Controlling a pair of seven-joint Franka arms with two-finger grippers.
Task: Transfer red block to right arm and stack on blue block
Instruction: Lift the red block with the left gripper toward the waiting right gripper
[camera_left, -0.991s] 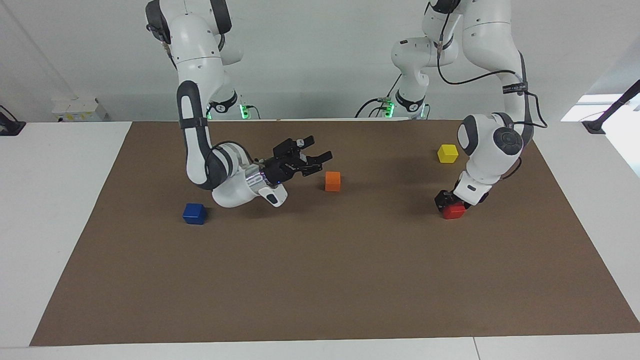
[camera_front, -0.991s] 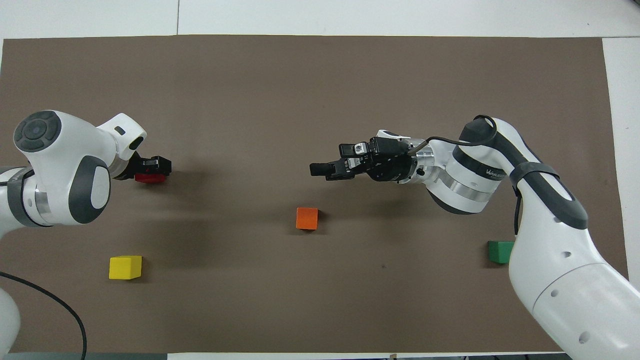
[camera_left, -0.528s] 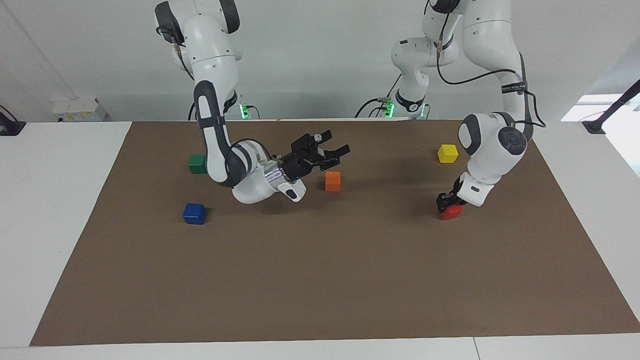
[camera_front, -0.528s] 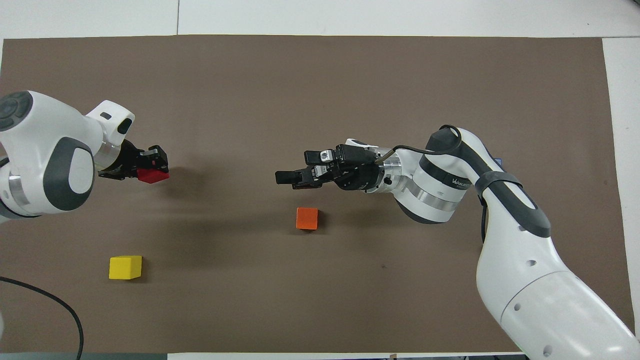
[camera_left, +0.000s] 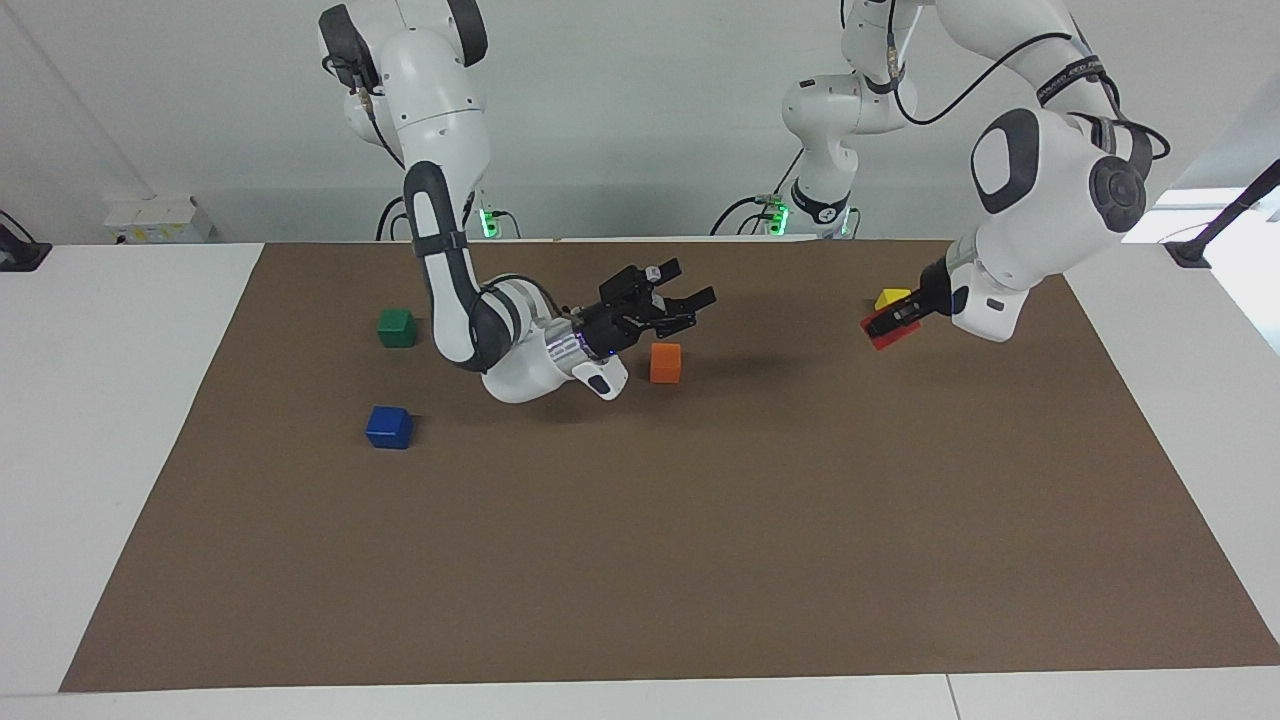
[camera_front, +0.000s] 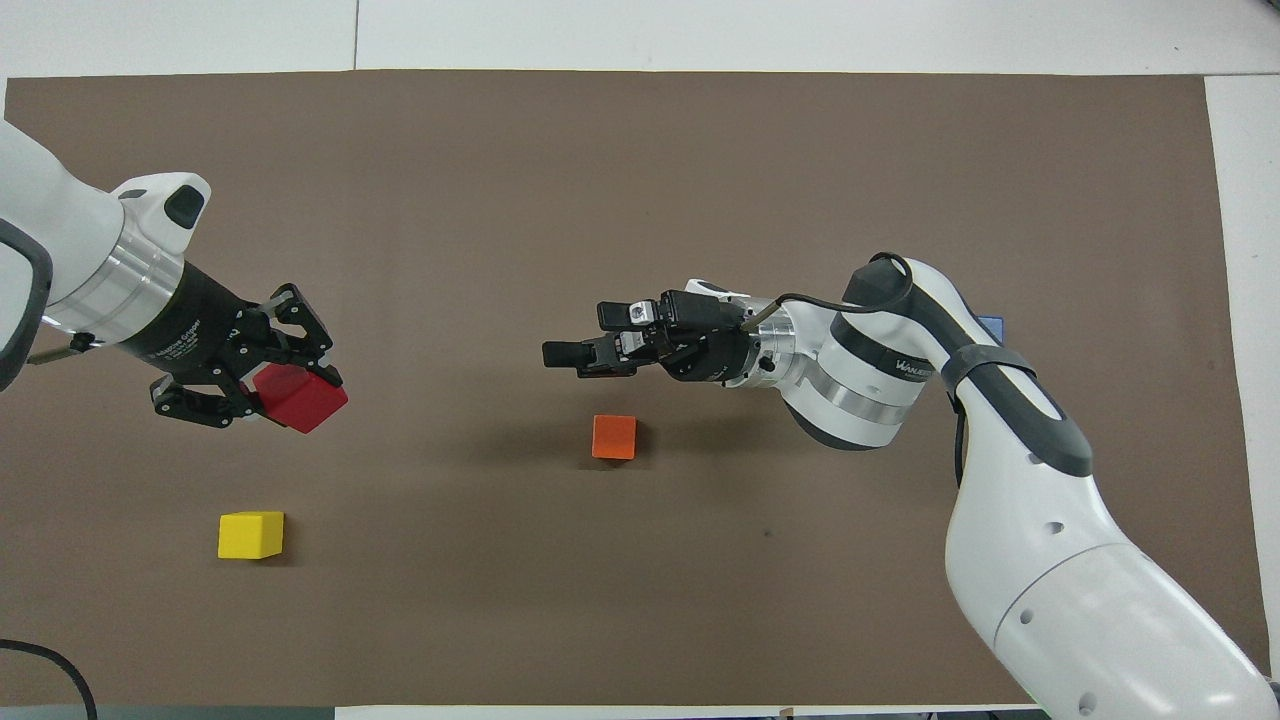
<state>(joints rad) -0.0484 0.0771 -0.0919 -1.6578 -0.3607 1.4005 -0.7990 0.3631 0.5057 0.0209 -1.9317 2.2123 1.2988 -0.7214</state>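
**Four spare cubes on the brown mat**

A brown mat (camera_left: 640, 560) covers most of the white bench (camera_left: 110, 400). An orange cube (camera_left: 665, 362) sits near the middle of the mat. A yellow cube (camera_front: 251, 534) lies toward the left arm's end of the bench, nearer to the robots than the orange cube; in the facing view it is partly hidden. A green cube (camera_left: 396, 327) rests toward the right arm's end, also nearer to the robots than the orange one. All four cubes stand flat on the mat, well apart from one another. A small white box (camera_left: 160, 220) sits by the wall at the right arm's end, off the mat.
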